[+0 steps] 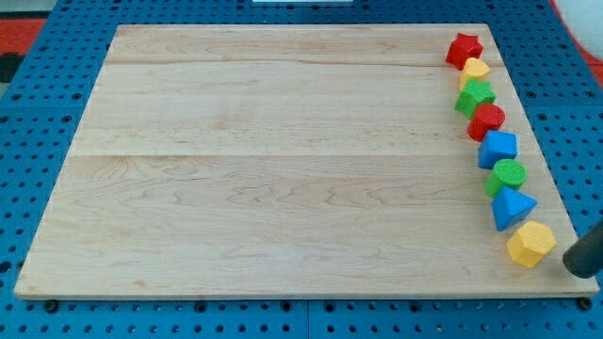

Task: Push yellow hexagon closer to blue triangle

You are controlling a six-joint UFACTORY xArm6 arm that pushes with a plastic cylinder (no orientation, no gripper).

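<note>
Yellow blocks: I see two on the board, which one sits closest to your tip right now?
The yellow hexagon at the bottom of the right-hand row, just below the blue triangle. My tip is just to its right; the other yellow block lies near the top.

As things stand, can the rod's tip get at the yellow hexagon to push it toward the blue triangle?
Probably yes. My tip sits just to the view's right of the yellow hexagon, nothing between them. The blue triangle lies just above the hexagon, toward the view's top-left.
</note>
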